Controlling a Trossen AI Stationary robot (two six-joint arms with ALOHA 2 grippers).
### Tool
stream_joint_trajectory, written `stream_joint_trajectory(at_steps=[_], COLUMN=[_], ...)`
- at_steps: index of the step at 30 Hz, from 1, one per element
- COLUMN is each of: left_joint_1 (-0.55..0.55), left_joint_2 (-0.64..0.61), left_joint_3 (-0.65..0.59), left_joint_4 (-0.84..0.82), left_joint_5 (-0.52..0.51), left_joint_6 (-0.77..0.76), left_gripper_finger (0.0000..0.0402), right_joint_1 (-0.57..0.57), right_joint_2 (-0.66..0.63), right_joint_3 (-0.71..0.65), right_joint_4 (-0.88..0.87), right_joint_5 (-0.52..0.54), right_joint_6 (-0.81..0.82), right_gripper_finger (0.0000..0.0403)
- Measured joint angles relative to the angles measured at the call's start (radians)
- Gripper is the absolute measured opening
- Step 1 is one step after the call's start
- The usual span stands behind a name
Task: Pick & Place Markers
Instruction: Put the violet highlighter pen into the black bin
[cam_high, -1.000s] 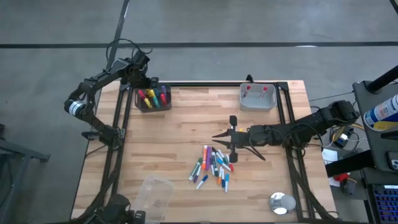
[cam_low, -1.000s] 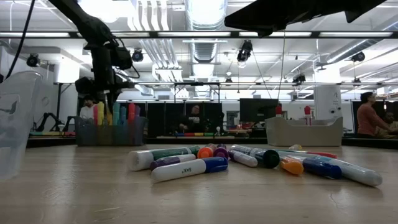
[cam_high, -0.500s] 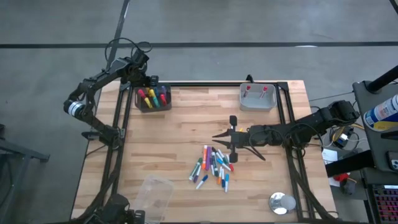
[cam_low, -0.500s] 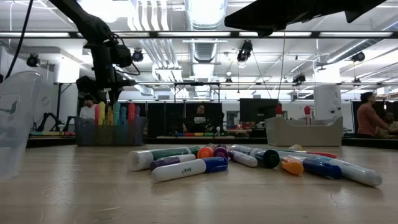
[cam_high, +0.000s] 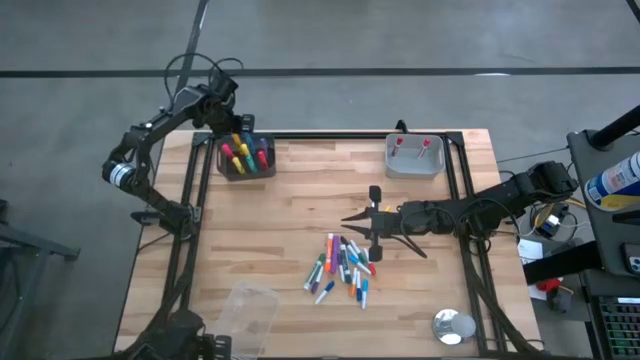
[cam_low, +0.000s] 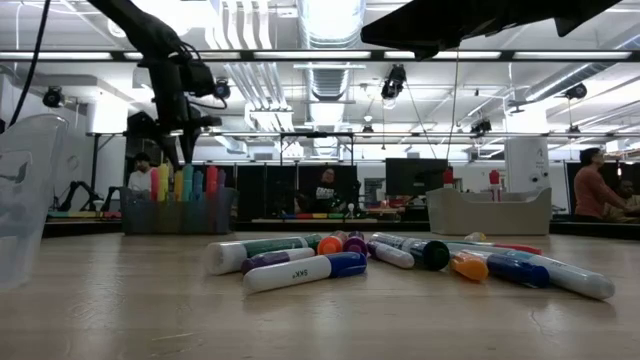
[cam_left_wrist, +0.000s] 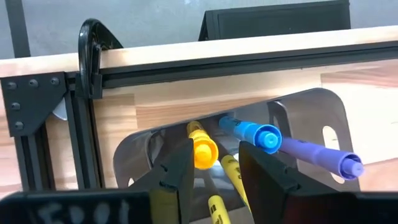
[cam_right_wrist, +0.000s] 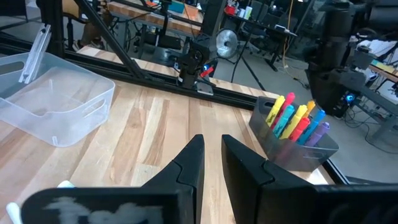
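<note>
1. High view: hovering at 11 o'clock on the table, over the dark bin (cam_high: 222, 170), left gripper (cam_high: 232, 118) with fingers spread and nothing between them.
2. Standing upright in that one bin, a batch of markers; yellow, blue and purple caps showing past the left fingers (cam_left_wrist: 180, 180), roughly seven or eight in all, exact number too crowded to tell.
3. Lying loose at the table's centre, the markers (cam_high: 342, 265) waiting to be moved: one heap, around fifteen, overlapping too much for a firm count.
4. Running mostly 12 to 6 with their long axes, fanning slightly at the heap's edges.
5. Hanging just at 1 o'clock of the heap, right gripper (cam_right_wrist: 214, 165), fingers drawn nearly together, gripping nothing.
6. Judging reach: right arm far nearer the heap, left arm well apart; likely needing a descent toward 7 o'clock, with jaws widening and closing across a barrel.
7. Sitting at 1 o'clock on the table, one pale tray (cam_high: 390, 170) containing two red-tipped pieces.
</note>
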Motion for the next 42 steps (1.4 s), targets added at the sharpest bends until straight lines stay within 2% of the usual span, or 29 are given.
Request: stream_joint_trajectory(at_steps=[6, 16, 21, 28, 32, 42], left_joint_1=[0.001, 0.002, -0.013, -0.046, -0.082, -0.243], left_joint_2=[0.0, -0.005, -0.057, -0.22, -0.346, -0.612], left_joint_3=[0.062, 0.248, 0.286, 0.228, 0.157, -0.054], left_joint_4=[-0.057, -0.163, -0.18, -0.116, -0.04, 0.142], left_joint_5=[-0.012, -0.03, -0.005, 0.012, 0.067, 0.095], left_joint_6=[0.019, 0.044, 0.089, 0.121, 0.114, 0.125], left_gripper_finger=[0.0119, 0.0119, 0.0119, 0.0119, 0.0119, 0.0119], right_joint_1=[0.0, 0.0, 0.0, -0.001, -0.001, 0.0], right_joint_2=[0.0, 0.0, 0.0, 0.0, 0.0, 0.0], right_joint_3=[0.0, 0.0, 0.0, 0.0, 0.0, 0.0], right_joint_4=[0.0, 0.0, -0.001, -0.007, -0.008, -0.007], right_joint_5=[0.0, 0.0, 0.0, 0.0, 0.0, 0.0], right_joint_6=[0.0, 0.003, 0.003, 0.03, 0.034, 0.108], right_gripper_finger=[0.0052, 0.0052, 0.0052, 0.0052, 0.0052, 0.0052])
